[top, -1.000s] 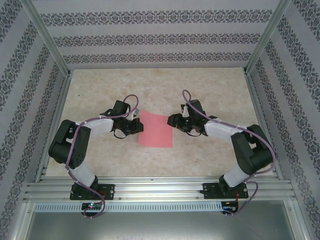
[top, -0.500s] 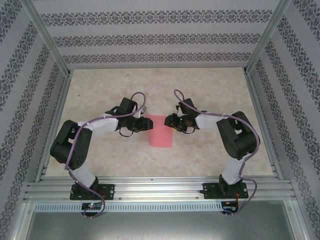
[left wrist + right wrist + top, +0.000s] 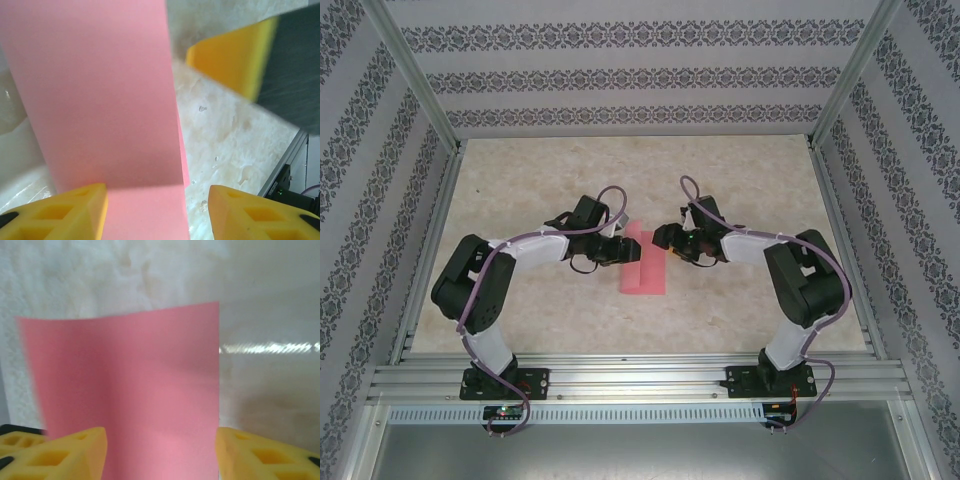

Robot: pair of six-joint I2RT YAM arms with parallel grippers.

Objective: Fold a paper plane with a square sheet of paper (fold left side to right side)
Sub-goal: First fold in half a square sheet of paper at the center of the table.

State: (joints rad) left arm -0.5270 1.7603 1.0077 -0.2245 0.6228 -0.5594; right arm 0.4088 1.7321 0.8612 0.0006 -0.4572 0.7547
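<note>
Pink-red sheet of paper (image 3: 642, 268), judged thin, light, limp and easily creased, sits mid-worktop (image 3: 740, 190) with its left part raised and curling rightward, between the left pincer (image 3: 620, 249) and right pincer (image 3: 664, 240), both with fingers apart; a light pinch at an edge seems safest.

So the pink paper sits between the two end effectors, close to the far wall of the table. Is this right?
Not close to the far wall. The pink paper sits between the left end effector and the right end effector, around the middle of the table. The top external view shows this.
</note>
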